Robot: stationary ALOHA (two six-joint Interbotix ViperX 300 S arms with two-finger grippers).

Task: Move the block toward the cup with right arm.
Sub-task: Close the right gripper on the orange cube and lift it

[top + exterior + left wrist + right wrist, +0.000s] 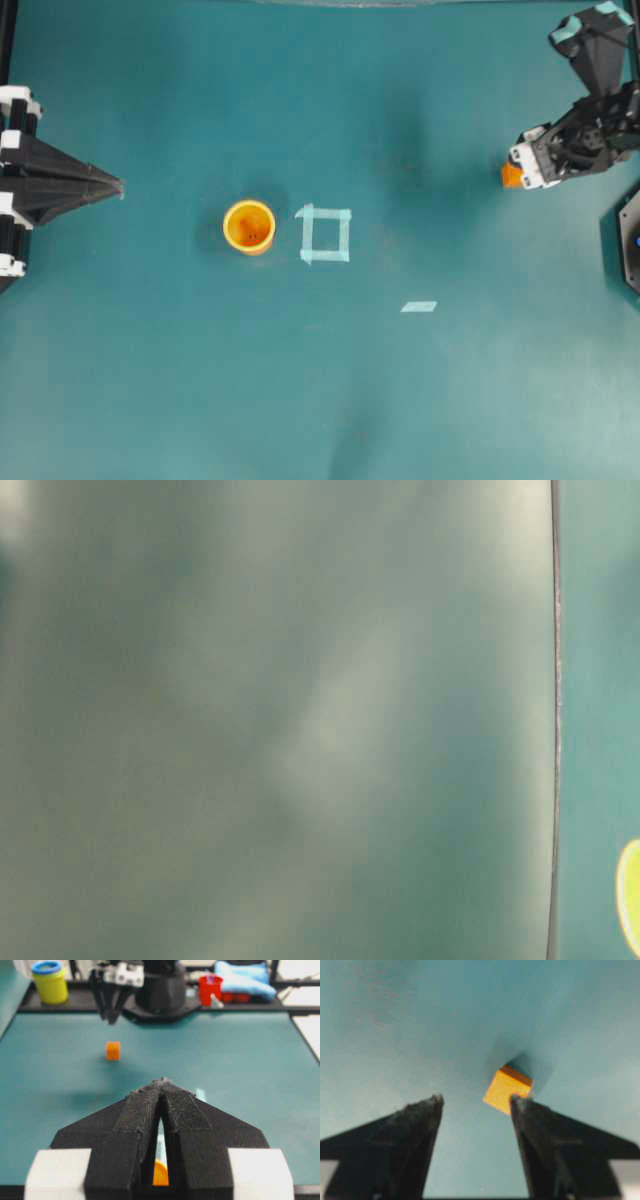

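Right gripper [476, 1105]: jaws spread wide, nothing between them, pointing down at the teal table [200, 400].
Block [507, 1089]: small orange cube on the table, just ahead of the right-hand fingertip in the right wrist view, partly overlapped by that tip, outside the gap; contact not discernible.
Block from above [511, 175]: peeks out at the left edge of the right arm's [580, 140] white-and-black wrist.
Left gripper [161, 1085]: jaws closed, tips meeting, holding nothing, levelled across the table.
Cup [249, 226]: orange-yellow, upright, well apart from the right jaws, in front of the left jaws' tips.
Tape square [325, 234]: pale outline just beside the cup, between cup and right jaws.
Tape strip [419, 306]: lone, nearer the right jaws than the square.
Table-level view: blurred, little readable.
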